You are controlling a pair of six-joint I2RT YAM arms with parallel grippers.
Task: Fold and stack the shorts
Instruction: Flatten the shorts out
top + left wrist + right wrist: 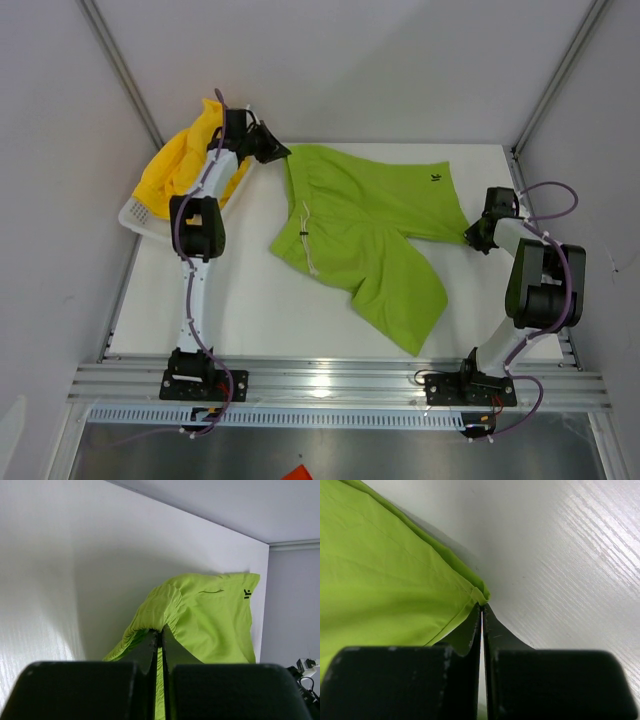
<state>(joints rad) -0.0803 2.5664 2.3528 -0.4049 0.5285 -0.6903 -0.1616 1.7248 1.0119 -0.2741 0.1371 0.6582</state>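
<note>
Your left hand [274, 152] pinches the gathered elastic waistband of the lime shorts [365, 225], your right hand [470, 237] a stitched hem corner, both fully closed. The smooth fabric sprawls across the white desk [250, 310]; crumpled yellow shorts [185, 150] sit in the mesh basket [137, 213].

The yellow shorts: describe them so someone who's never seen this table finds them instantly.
On the white table, look to the far left corner, where a white mesh basket sits. The yellow shorts are heaped in it, spilling over its rim. They are bright yellow and bunched up, unlike the lime green shorts spread across the middle.
</note>
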